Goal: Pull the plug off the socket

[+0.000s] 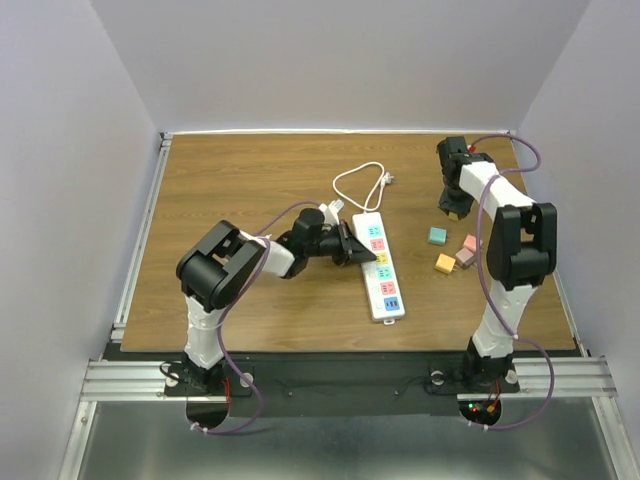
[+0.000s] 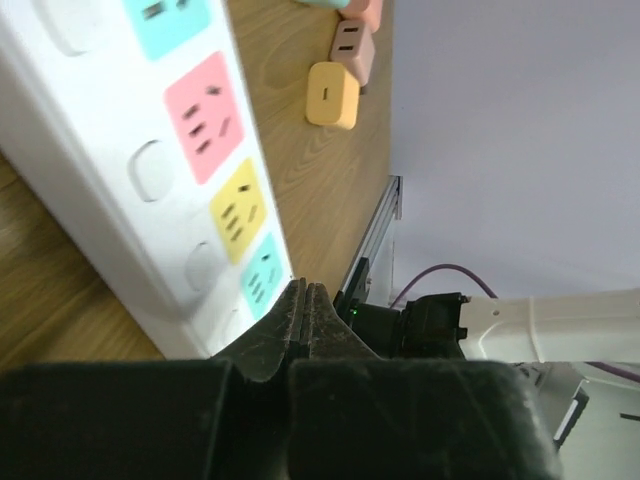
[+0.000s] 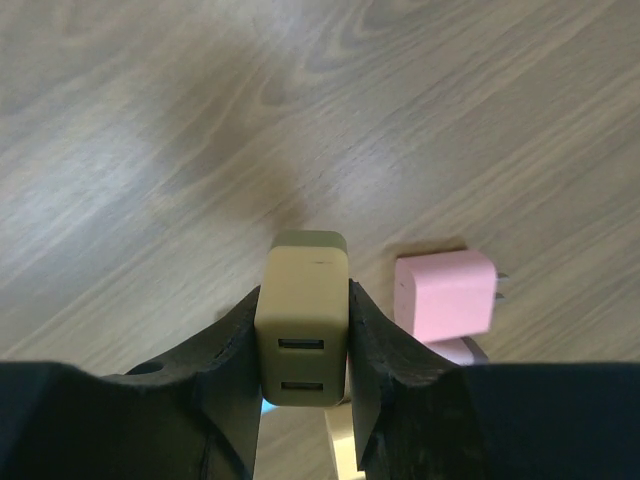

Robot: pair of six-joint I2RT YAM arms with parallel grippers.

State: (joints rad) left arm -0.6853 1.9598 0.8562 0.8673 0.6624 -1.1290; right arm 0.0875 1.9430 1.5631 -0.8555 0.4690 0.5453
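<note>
The white power strip (image 1: 381,268) lies mid-table with five coloured outlets, all without a plug in them, and a blue end patch near me. Its white cord (image 1: 358,184) loops behind it. My left gripper (image 1: 352,245) is shut and empty, its tips at the strip's left side. In the left wrist view its closed fingertips (image 2: 305,292) sit by the strip (image 2: 120,210). My right gripper (image 1: 455,203) is at the far right, shut on a tan two-port plug (image 3: 303,325) and holding it above the wood, away from the strip.
Loose plugs lie right of the strip: teal (image 1: 437,236), orange (image 1: 445,263), pink (image 1: 471,242) and mauve (image 1: 464,257). The pink plug (image 3: 445,293) lies just below my right gripper. The orange plug (image 2: 332,95) shows in the left wrist view. Walls enclose the table.
</note>
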